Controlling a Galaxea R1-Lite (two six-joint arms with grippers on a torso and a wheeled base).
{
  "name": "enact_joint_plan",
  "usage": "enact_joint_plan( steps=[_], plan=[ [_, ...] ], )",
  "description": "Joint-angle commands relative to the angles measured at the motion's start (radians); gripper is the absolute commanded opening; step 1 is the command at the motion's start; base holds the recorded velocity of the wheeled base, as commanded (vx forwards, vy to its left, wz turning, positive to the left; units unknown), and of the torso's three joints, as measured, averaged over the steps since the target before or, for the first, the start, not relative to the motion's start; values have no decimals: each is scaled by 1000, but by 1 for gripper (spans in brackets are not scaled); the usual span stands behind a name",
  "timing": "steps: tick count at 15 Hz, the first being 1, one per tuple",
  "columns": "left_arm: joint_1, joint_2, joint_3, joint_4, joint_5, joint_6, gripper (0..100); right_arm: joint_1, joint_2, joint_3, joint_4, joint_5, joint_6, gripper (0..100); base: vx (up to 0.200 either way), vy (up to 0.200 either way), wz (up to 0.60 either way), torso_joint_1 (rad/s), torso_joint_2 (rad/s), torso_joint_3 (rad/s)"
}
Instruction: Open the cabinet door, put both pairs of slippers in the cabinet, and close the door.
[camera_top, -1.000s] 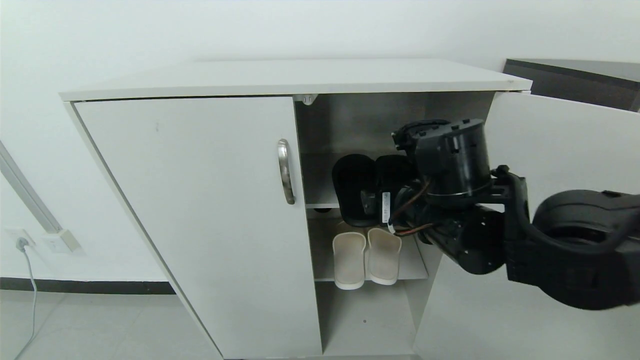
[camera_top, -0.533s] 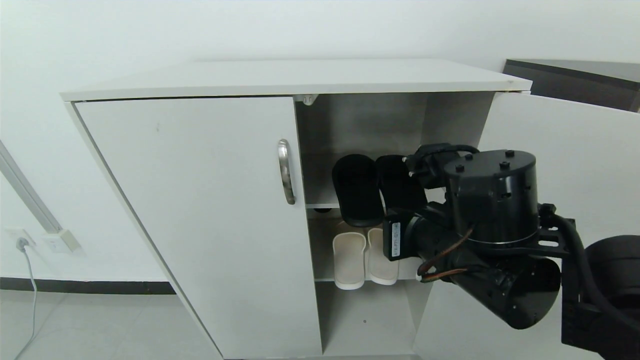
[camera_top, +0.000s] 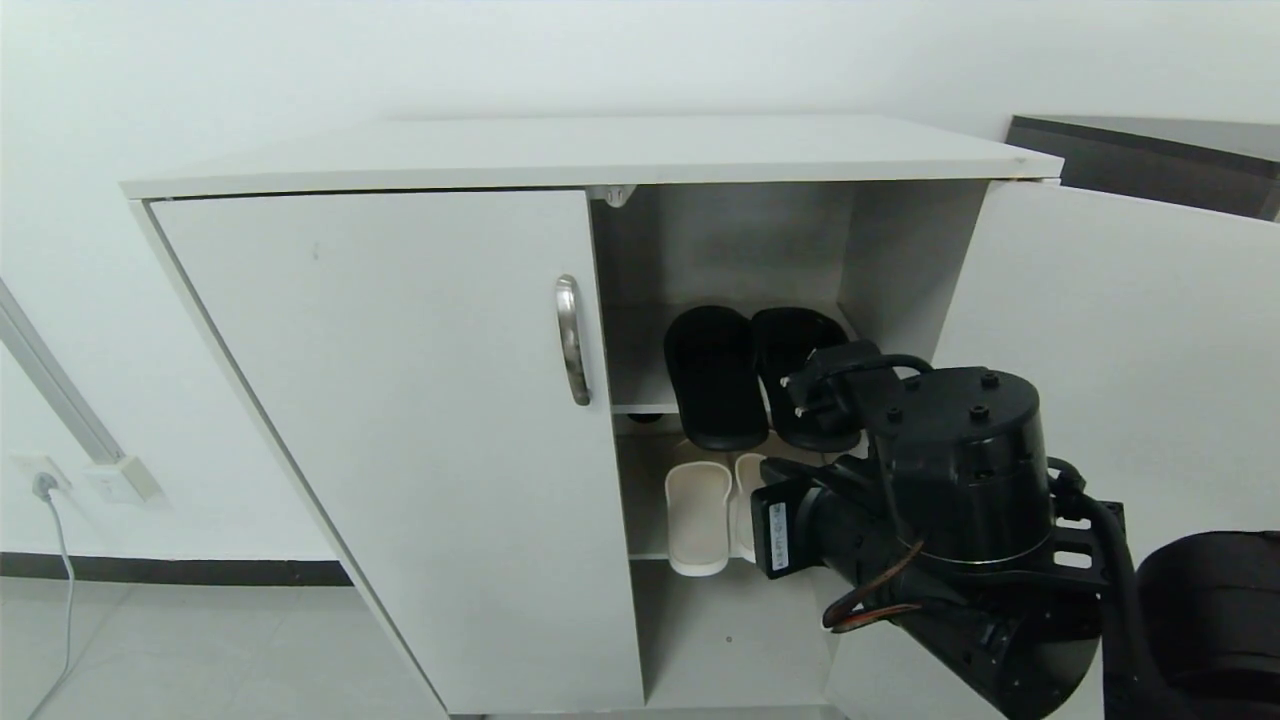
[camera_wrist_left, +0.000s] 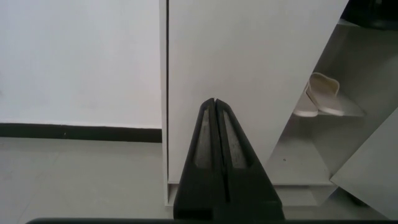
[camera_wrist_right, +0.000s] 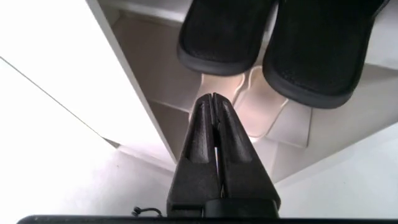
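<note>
The white cabinet (camera_top: 590, 150) has its left door (camera_top: 380, 400) closed and its right door (camera_top: 1120, 330) swung open. A pair of black slippers (camera_top: 715, 375) lies on the upper shelf, heels sticking out over the edge. A pair of white slippers (camera_top: 697, 505) lies on the shelf below. My right arm (camera_top: 950, 490) hangs just outside the opening, below the black pair. My right gripper (camera_wrist_right: 213, 99) is shut and empty, a short way in front of the black slippers (camera_wrist_right: 227, 31) and white slippers (camera_wrist_right: 261, 106). My left gripper (camera_wrist_left: 215, 102) is shut and empty, low before the closed left door (camera_wrist_left: 249, 50).
The closed left door carries a metal handle (camera_top: 570, 340). A wall socket with a cable (camera_top: 40, 487) is low on the left wall. A dark panel (camera_top: 1150, 160) stands behind the open door. Bare grey floor (camera_wrist_left: 74, 174) lies to the cabinet's left.
My right arm has drawn back out of the cabinet, down and toward me. The black slippers stay on the upper shelf, now mostly in sight.
</note>
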Motion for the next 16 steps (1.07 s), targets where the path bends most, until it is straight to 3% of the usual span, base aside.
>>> enact_joint_plan(
  steps=[1,11,16],
  plan=[
    [0,0,0,-1,1,0,0,2,13,4,-1,0,0,0,-200,0,0,7,7,-2],
    [0,0,0,-1,1,0,0,0,19,48,-24,21,-7,0,-200,0,0,2,1,3],
    [0,0,0,-1,1,0,0,0,19,60,-25,21,-23,0,0,0,0,0,0,0]
  ],
)
